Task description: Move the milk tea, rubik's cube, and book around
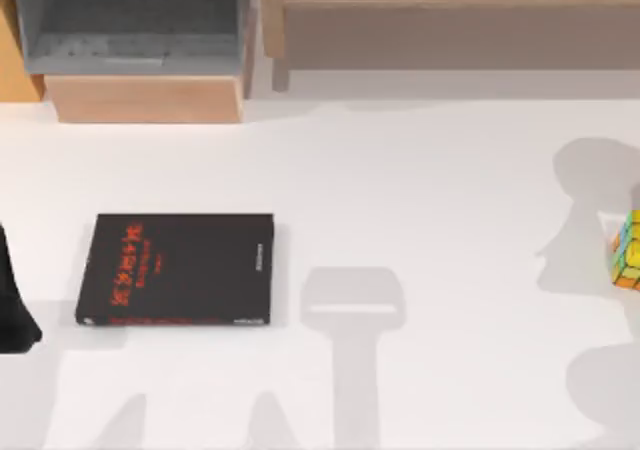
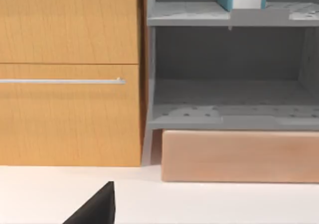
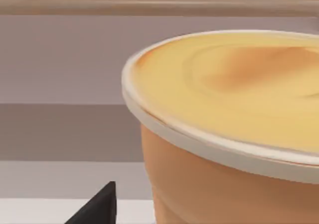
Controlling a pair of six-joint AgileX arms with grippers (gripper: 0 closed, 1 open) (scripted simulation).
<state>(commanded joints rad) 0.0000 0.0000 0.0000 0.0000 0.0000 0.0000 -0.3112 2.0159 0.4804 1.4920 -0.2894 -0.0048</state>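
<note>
The milk tea (image 3: pixel 229 129) looms right in front of the right wrist camera, so the right arm is the nearer one to it; whether that gripper's fingers are spread or closed I cannot tell. The book (image 1: pixel 178 270) lies flat near the table's left edge, long axis left-right. The rubik's cube (image 1: pixel 627 250) is cut off at the right edge. The left arm (image 1: pixel 15 305) waits at the left edge.

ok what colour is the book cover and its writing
Black cover with red characters on the book, best seen in the top view.

Black book (image 1: pixel 178 270) with red characters, multicoloured rubik's cube (image 1: pixel 628 251), peach-tan milk tea (image 3: pixel 234 134), white table (image 1: pixel 430 190)
</note>
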